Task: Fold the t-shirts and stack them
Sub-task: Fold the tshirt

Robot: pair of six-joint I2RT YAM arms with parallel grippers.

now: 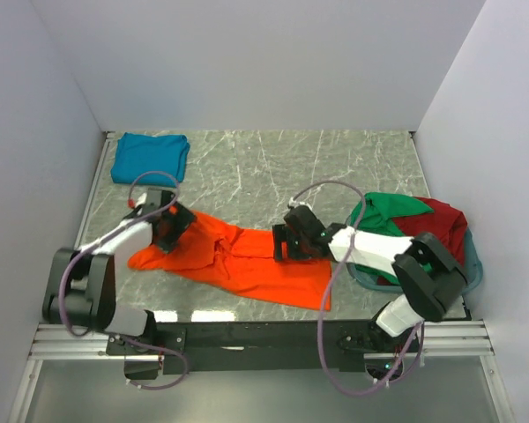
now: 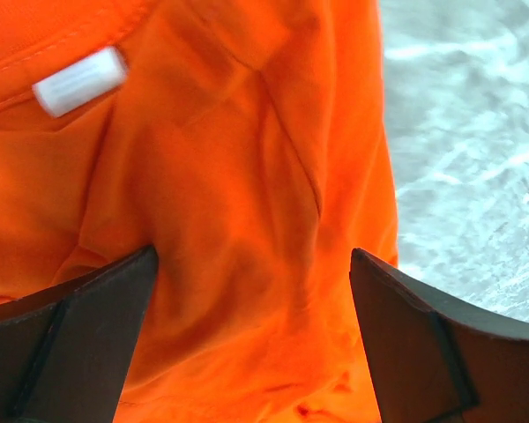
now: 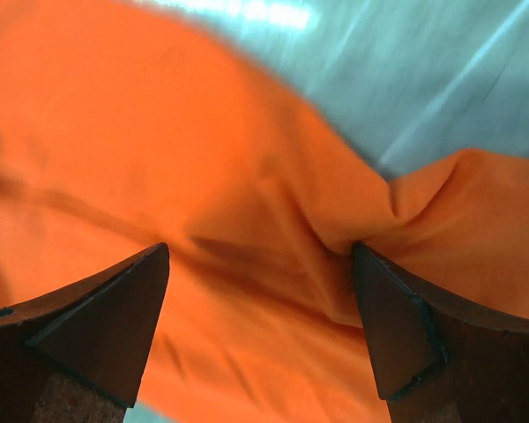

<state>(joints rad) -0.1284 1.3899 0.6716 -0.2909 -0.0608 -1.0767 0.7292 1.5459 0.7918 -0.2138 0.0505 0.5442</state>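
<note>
The orange t-shirt (image 1: 234, 260) lies crumpled across the table's near middle. My left gripper (image 1: 170, 225) is open right over its left end, near the collar with its white label (image 2: 79, 81); orange cloth (image 2: 247, 264) fills the gap between the fingers (image 2: 88, 335). My right gripper (image 1: 286, 244) is open over the shirt's right part, its fingers (image 3: 406, 326) wide apart with a fold of orange cloth (image 3: 273, 291) between them. The teal t-shirt (image 1: 150, 159) lies folded at the back left. The green t-shirt (image 1: 390, 211) and dark red t-shirt (image 1: 445, 225) are heaped at the right.
The grey-blue basket (image 1: 473, 273) stands at the right edge under the green and red shirts. The marbled tabletop (image 1: 273, 167) is walled by white panels at the back and sides. A black rail runs along the near edge.
</note>
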